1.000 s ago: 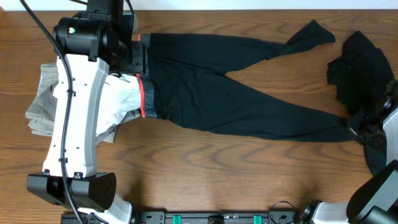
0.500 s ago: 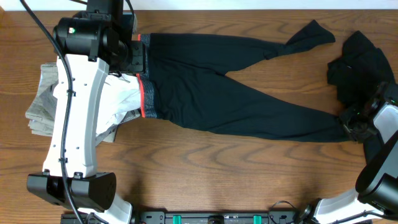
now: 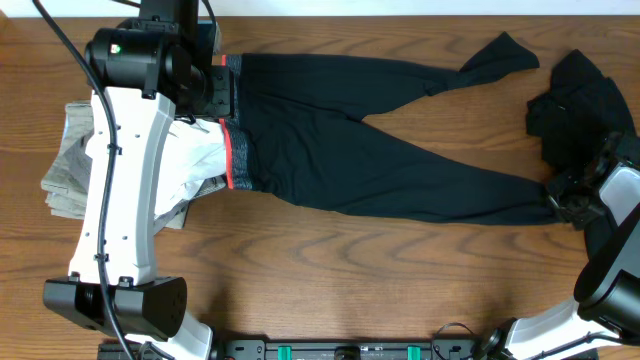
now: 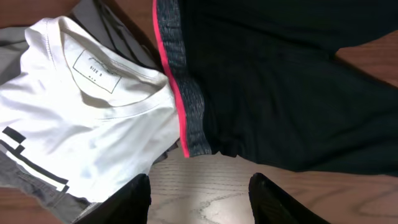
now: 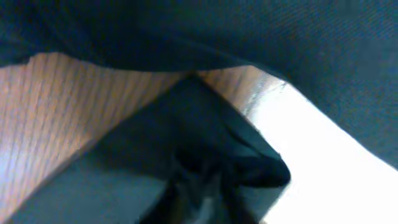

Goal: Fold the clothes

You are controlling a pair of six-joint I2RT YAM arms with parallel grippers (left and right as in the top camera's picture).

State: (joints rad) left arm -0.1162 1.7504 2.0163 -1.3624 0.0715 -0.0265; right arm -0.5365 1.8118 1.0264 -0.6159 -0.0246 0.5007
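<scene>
The right gripper, at the right edge, pinches the lower cuff of the trousers spread across mid-frame, seemingly to straighten that leg out; the left gripper hovers half open over the waistband, upper left.

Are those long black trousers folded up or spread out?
Spread out: the trousers lie full length on the table, both legs stretched apart toward the right.

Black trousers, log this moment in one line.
black trousers: spread flat, unfolded | right gripper: shut on leg cuff | left gripper: open, empty, near waistband
</scene>
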